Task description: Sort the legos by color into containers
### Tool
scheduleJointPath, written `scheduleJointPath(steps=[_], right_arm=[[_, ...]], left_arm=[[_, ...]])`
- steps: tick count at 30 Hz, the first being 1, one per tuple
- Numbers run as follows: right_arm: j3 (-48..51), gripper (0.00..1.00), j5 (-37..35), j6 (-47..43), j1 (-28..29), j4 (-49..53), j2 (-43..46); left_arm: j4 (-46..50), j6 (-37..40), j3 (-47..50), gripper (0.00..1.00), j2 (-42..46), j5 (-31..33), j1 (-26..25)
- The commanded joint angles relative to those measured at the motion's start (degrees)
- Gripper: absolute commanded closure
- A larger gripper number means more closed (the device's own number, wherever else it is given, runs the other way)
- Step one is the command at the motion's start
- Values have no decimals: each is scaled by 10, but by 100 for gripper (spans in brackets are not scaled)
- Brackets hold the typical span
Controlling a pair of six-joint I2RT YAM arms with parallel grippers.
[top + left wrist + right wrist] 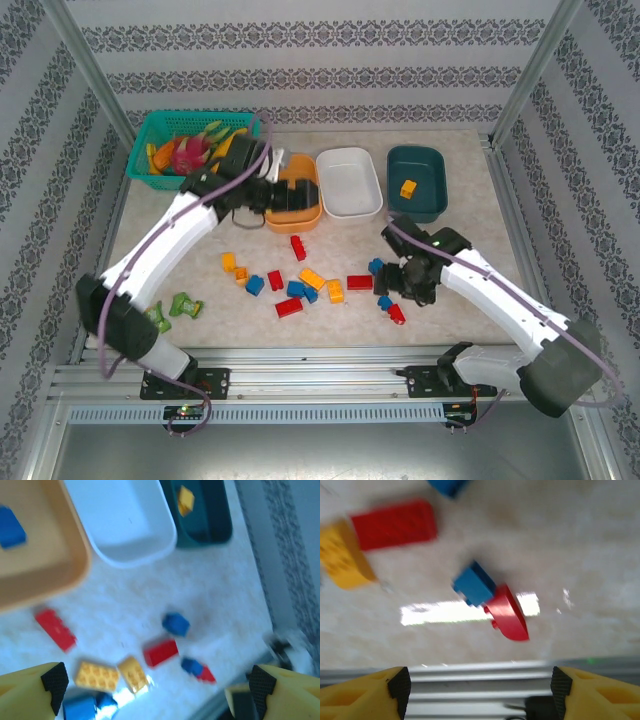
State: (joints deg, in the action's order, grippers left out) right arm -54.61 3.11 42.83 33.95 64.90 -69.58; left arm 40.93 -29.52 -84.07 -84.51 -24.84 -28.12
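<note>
The left pincer (pixel 158 681) is spread wide open, and nothing is gripped between its yellow fingers (pixel 30 692). In the top view it is seen over the orange tub (pixel 305 218), at the far edge of the worktop (pixel 480 230). One blue brick (pixel 10 527) is seen lying inside that tub. The white tub (pixel 348 182) is set just beside the orange one. The dark teal tub (pixel 415 205) is set next in the row, with one yellow brick (pixel 407 187) in it. A teal mesh basket (pixel 150 140) of fruit is kept at the far left corner.

The right pincer (pixel 480 685) is also spread wide open, and nothing is held in it. It is hung low over the worktop, close to the near edge, where a metal rail (pixel 480 672) is seen. Just ahead of it a small blue brick (pixel 474 584) is seen, and a rounded red brick (pixel 509 614) is touching it. A long red brick (pixel 395 524) and a yellow brick (pixel 342 555) are seen farther off.

The other loose legos (pixel 300 285) are scattered about the middle of the worktop, in red, blue and yellow. Bare worktop is seen between the dark teal tub and the right pincer, and along the right edge. A green toy (pixel 185 307) is seen near the near left corner.
</note>
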Motion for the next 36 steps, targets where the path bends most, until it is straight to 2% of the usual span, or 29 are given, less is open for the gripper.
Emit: scheduleJointPath(steps=[1, 6, 11, 16, 23, 34, 36], right_arm=[[35, 24, -2, -13, 25, 15, -32], [58, 24, -24, -25, 56, -13, -105], [45, 29, -31, -47, 59, -43, -165], [9, 32, -66, -69, 55, -22, -221], [11, 40, -54, -92, 38, -43, -243], [20, 61, -44, -113, 19, -65, -255], [22, 63, -44, -113, 19, -65, -257]], left_arm=[[-59, -28, 119, 5, 49, -28, -13], [-68, -51, 200, 5, 123, -29, -28], [-81, -67, 222, 5, 146, -24, -34], [-82, -68, 222, 6, 151, -21, -41], [-87, -65, 218, 6, 154, -26, -43], [-96, -71, 218, 6, 142, -27, -43], [-99, -72, 218, 6, 141, -30, -44]])
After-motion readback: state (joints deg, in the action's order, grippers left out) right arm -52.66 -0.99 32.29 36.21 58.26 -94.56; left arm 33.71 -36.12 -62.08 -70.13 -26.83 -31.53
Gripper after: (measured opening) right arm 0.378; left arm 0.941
